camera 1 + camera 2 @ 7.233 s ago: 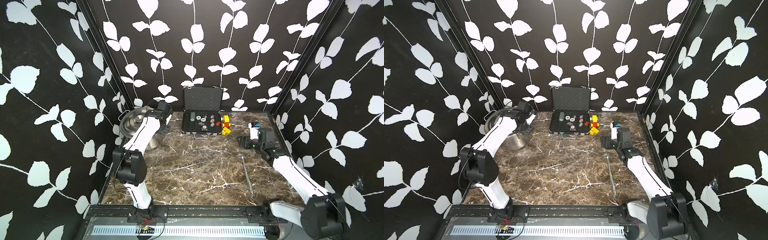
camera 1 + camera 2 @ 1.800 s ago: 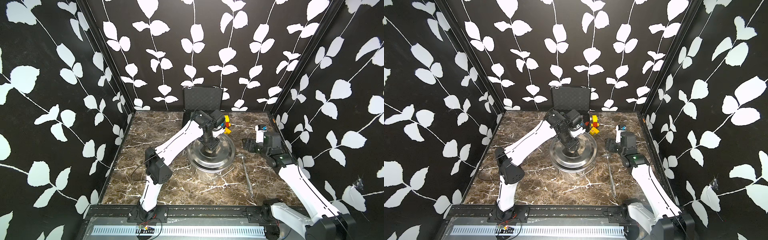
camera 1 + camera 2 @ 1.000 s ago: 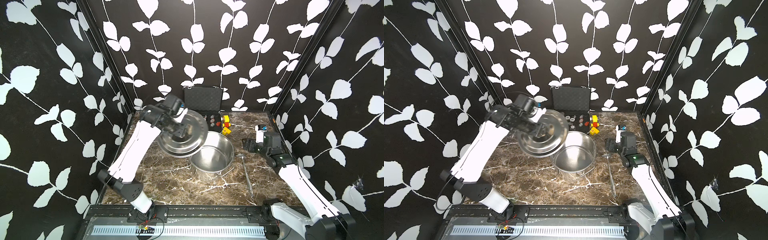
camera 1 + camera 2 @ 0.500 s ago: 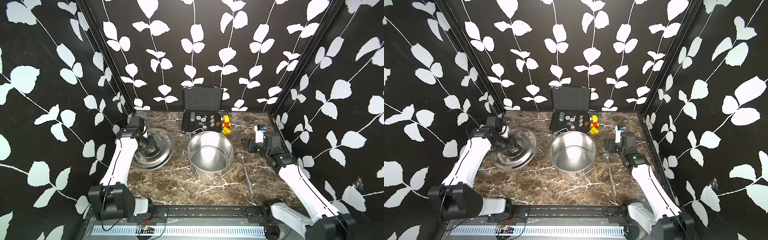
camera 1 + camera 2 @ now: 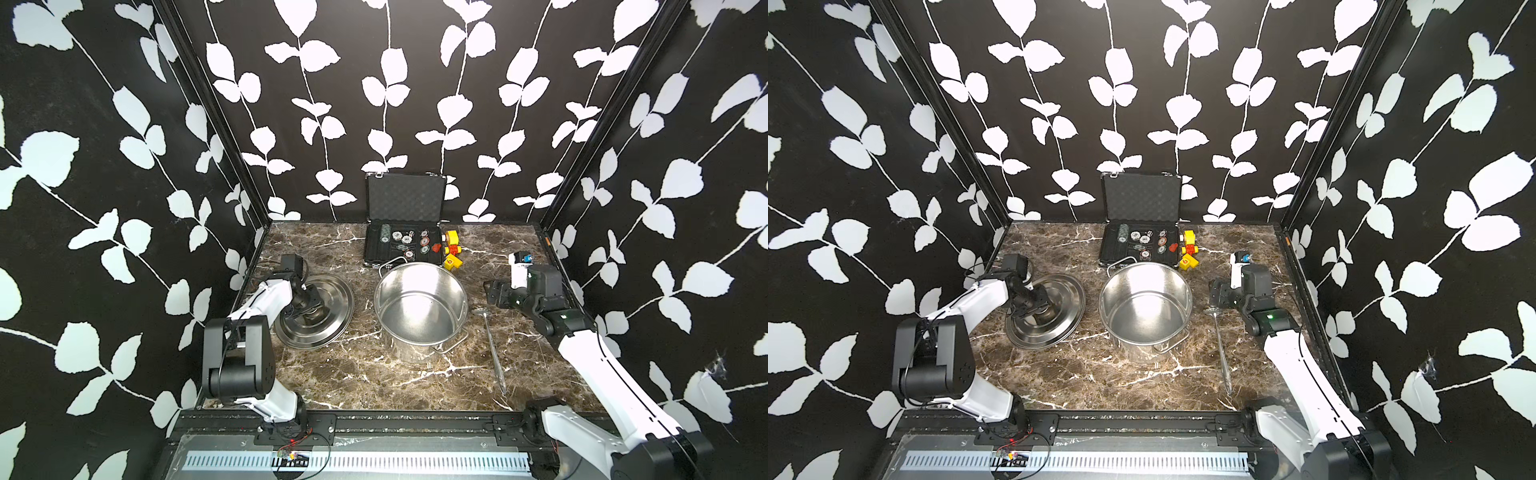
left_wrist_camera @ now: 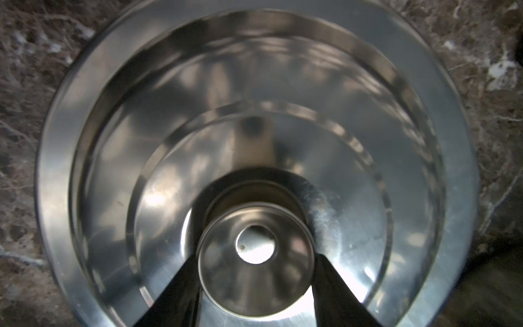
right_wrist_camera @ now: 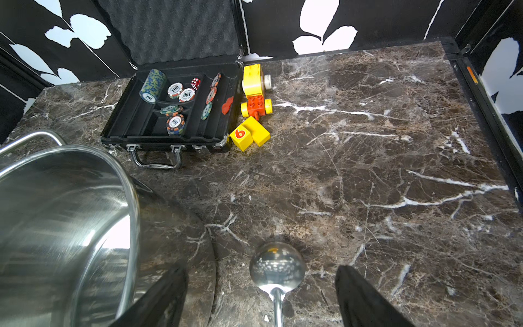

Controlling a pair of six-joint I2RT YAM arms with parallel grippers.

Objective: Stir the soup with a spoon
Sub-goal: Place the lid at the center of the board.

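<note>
one spoon [image 5: 492,350], one pot [image 5: 419,277], left pincer [image 5: 308,312] gripping one lid [image 5: 334,297], right pincer [image 5: 494,294] wide

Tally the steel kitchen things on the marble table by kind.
Round steel pot: 1
Round steel lid: 1
Long thin silver metal spoon: 1
Total: 3
</note>
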